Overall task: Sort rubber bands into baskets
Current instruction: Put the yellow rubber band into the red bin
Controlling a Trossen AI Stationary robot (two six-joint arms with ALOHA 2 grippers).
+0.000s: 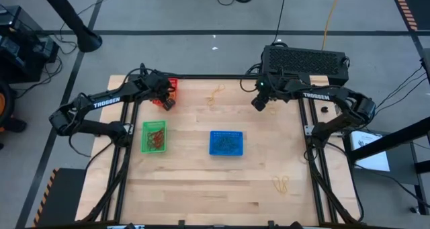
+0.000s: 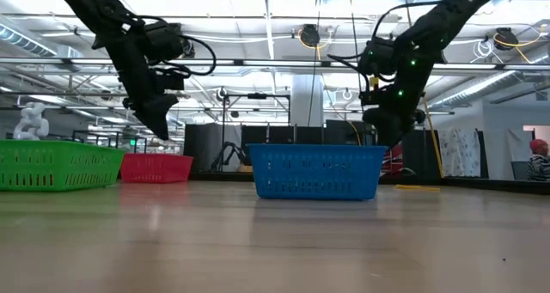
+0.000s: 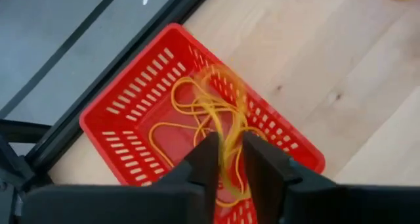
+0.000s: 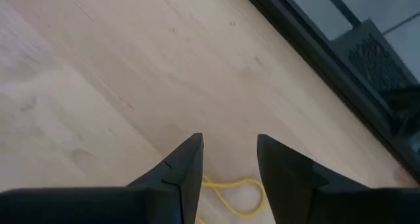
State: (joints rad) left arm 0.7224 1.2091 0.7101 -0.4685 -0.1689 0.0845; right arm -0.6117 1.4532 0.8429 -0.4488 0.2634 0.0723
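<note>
My left gripper (image 3: 231, 159) hangs over the red basket (image 3: 131, 112), which holds several yellow rubber bands (image 3: 184, 119), and is opening to let go of a yellow band. It is at the table's far left (image 1: 166, 100). My right gripper (image 4: 230, 159) is open above the bare table at the far right (image 1: 259, 103). A yellow band (image 4: 231, 192) lies on the wood below its fingertips, untouched. The green basket (image 1: 154, 136) and the blue basket (image 1: 226, 143) stand on the table and hold bands. Loose yellow bands lie at the far middle (image 1: 216, 95) and the near right (image 1: 281, 184). My left gripper releases a yellow rubber band (image 3: 230, 145) from between its two fingers, coming from above and pointing down into the red basket. The band's free loop (image 3: 223, 92) shows blurred beyond the fingertips, over the bands in the basket.
A black perforated box (image 1: 306, 62) stands behind the table's far right edge. The black frame rail (image 4: 315, 60) runs close to my right gripper. Bare wood lies between the baskets and the near edge (image 1: 201, 189).
</note>
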